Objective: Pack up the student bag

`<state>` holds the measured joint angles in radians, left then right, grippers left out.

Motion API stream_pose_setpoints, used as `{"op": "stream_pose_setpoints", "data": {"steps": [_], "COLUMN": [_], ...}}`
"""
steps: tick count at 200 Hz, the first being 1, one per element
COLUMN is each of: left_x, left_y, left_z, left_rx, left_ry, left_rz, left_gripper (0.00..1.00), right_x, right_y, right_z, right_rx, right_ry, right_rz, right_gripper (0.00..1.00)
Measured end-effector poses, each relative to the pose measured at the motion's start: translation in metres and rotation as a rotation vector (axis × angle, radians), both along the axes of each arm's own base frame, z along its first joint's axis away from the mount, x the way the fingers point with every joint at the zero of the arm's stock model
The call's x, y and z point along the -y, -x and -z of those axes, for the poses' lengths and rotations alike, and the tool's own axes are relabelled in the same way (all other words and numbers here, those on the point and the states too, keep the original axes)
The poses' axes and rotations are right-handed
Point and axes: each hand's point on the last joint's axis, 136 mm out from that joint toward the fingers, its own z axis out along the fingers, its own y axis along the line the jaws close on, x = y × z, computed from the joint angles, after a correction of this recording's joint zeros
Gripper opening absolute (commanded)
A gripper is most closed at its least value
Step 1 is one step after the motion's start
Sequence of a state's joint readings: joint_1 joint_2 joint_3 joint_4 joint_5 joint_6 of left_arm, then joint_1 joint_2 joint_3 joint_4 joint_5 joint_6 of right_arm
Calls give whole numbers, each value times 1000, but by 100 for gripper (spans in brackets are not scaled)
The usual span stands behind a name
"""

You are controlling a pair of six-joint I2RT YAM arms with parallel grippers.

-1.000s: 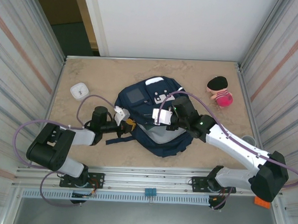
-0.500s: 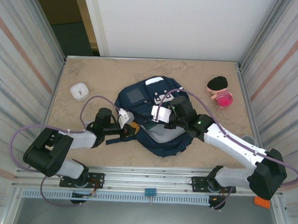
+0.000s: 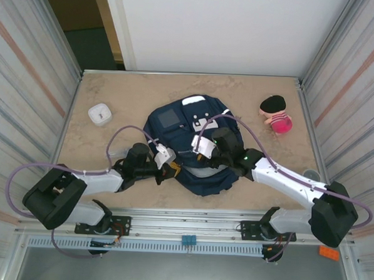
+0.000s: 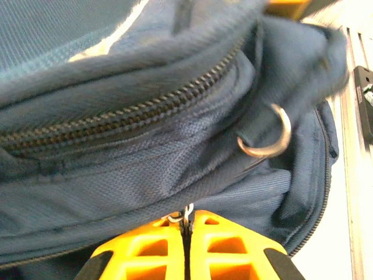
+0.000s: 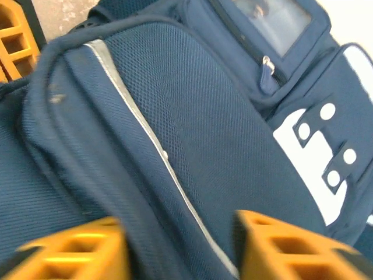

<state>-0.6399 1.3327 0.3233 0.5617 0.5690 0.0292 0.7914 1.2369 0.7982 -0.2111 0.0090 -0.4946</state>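
The student bag (image 3: 194, 125), navy with a grey square patch and a white patch, lies flat in the middle of the table. My left gripper (image 3: 171, 170) is at its near left edge. In the left wrist view its orange fingers (image 4: 233, 251) are shut on a small metal zipper pull (image 4: 186, 214), under a dark zipper line (image 4: 116, 125). My right gripper (image 3: 206, 158) hovers over the bag's middle. Its jaws stand apart (image 5: 180, 248) above the mesh fabric and a reflective stripe (image 5: 148, 137), gripping nothing.
A pink plush toy with a black top (image 3: 275, 114) lies at the back right. A small white square box (image 3: 100, 114) sits at the left. Corrugated walls close both sides, and a metal rail (image 3: 189, 215) runs along the near edge.
My left gripper slid right along the bag's near edge with the zipper pull, and less of the grey inside shows. My right gripper opened and let go of the bag's fabric.
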Motion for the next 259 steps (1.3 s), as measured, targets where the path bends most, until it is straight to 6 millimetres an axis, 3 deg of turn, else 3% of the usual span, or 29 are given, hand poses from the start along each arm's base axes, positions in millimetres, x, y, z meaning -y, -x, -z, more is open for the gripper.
{"op": "stream_pose_setpoints", "data": {"steps": [20, 51, 66, 86, 111, 124, 164, 216, 259], "left_x": [-2, -6, -8, -9, -10, -10, -9, -3, 3], "left_y": [5, 6, 5, 5, 5, 5, 8, 20, 28], "left_z": [5, 6, 7, 8, 7, 6, 0, 2, 4], "left_rx": [-12, -18, -18, -18, -19, -17, -3, 11, 10], "left_ry": [-21, -46, -55, -60, -62, -61, -53, -76, -91], "left_rz": [-3, -23, -33, -39, -41, -42, -35, 8, 32], "left_gripper": [0, 0, 0, 0, 0, 0, 0, 0, 0], "right_x": [7, 16, 22, 29, 38, 39, 27, 21, 15], "right_y": [11, 30, 42, 59, 73, 77, 69, 53, 46], "right_z": [-10, -47, -49, -25, 23, 35, 38, 56, 62], "right_rx": [-124, -327, -442, -628, -839, -911, -1033, -1074, -1073], "right_ry": [-132, -468, -621, -766, -803, -820, -926, -948, -953], "right_rz": [137, 366, 459, 588, 788, 861, 957, 1036, 1036], "right_gripper": [65, 64, 62, 62, 65, 67, 67, 50, 46]}}
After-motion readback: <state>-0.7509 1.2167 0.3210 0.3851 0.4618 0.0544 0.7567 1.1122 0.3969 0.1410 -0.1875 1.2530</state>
